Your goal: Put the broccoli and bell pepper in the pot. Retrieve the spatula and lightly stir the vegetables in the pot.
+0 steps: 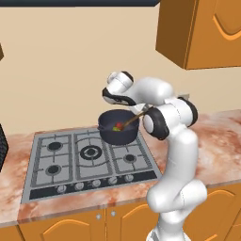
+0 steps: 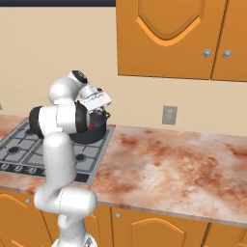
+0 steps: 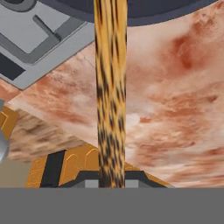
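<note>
The spatula [image 3: 110,96] runs straight up the hand view as a brown wooden handle, pinched between the fingers of the gripper [image 3: 110,181], which are pressed together on its lower end. Its far end reaches over the rim of the pot [image 1: 117,128] and into it. Behind these spreads the counter [image 2: 173,164], a mottled red-brown stone top, with the stove [image 1: 89,157] set into its left part. The pot stands on the stove's back right burner, near the rear edge of the counter. Inside the pot lie the red bell pepper [image 1: 120,125] and, touching it, the green broccoli [image 1: 115,128], next to the tip of the spatula.
</note>
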Controlling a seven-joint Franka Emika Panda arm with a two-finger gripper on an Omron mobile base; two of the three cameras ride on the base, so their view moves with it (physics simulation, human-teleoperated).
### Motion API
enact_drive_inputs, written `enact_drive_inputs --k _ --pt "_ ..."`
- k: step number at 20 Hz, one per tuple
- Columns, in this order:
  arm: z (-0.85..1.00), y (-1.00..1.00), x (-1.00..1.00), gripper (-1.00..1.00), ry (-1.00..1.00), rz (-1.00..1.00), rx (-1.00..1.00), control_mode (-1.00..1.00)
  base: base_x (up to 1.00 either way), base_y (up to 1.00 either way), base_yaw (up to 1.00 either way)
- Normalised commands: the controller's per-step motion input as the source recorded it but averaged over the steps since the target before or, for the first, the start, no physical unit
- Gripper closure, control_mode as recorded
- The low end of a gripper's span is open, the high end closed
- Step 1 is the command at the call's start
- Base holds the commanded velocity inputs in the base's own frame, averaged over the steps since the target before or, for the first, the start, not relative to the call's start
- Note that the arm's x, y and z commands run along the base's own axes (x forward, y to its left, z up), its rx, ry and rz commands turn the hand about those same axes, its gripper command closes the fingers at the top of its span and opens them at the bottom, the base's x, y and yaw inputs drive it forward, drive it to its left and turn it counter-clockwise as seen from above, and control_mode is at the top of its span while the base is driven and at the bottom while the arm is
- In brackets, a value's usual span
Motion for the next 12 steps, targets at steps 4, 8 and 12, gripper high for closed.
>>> enact_drive_inputs --k 4,8,12 --pt "-0.22 0.00 0.36 1.00 0.05 0.00 -0.05 -1.00 0.00 0.00 0.00" --pt "0.05 0.00 0.09 1.00 0.00 0.00 -0.02 -1.00 0.00 0.00 0.00" --pt "0.42 0.00 -0.30 1.00 -0.01 0.01 0.00 -1.00 0.00 0.00 0.00"
